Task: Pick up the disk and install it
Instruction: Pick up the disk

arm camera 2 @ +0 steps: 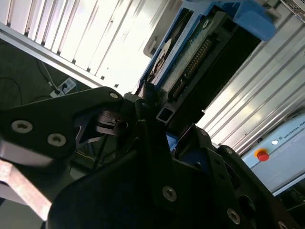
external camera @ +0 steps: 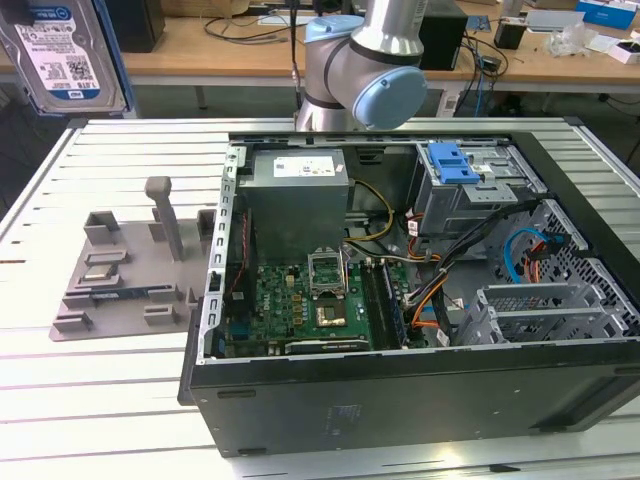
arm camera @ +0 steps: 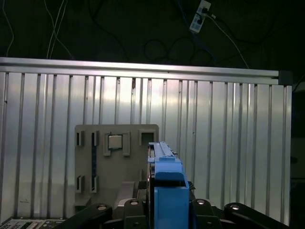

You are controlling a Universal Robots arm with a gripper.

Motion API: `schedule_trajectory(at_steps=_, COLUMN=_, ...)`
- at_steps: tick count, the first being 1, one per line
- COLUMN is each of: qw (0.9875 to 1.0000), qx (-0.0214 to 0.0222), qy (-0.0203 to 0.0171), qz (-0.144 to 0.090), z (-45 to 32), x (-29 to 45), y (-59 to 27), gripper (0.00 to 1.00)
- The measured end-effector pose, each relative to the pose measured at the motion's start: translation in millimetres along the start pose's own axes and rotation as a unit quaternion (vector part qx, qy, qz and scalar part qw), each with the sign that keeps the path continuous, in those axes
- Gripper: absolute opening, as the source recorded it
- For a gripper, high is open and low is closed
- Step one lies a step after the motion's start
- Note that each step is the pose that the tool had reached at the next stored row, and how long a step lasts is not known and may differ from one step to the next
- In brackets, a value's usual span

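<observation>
The disk (external camera: 62,50), a silver hard drive with a white-and-blue label in a blue carrier, hangs high at the exterior view's top left, above the grey fixture tray (external camera: 120,270). In the first wrist view the disk (arm camera: 167,186) stands edge-on, its blue carrier gripped between the black fingers of my gripper (arm camera: 167,206). The second wrist view has my gripper (arm camera 2: 152,112) shut on one end of the disk (arm camera 2: 190,57), whose connector side and blue frame show. The tray (arm camera: 116,162) lies far below on the slatted table.
An open computer case (external camera: 400,390) lies on the slatted table at the exterior view's right, with a grey power-supply box (external camera: 298,200), a motherboard (external camera: 310,300) and a drive cage with a blue clip (external camera: 452,160). The arm's base and shoulder stand behind the case.
</observation>
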State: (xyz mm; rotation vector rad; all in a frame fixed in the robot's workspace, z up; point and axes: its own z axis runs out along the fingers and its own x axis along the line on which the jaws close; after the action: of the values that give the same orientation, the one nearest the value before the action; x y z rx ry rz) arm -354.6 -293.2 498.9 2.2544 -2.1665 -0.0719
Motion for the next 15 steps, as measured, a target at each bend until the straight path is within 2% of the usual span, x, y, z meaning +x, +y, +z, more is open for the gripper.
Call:
schedule_trajectory(at_steps=9, qw=1.0000, qx=0.0000, qy=0.0000, qz=0.000, z=-26.0, x=-1.5, y=1.0, gripper=0.37)
schedule_trajectory(at_steps=15, qw=1.0000, qx=0.0000, qy=0.0000, qz=0.000, z=-40.7, x=-2.2, y=1.7, gripper=0.37)
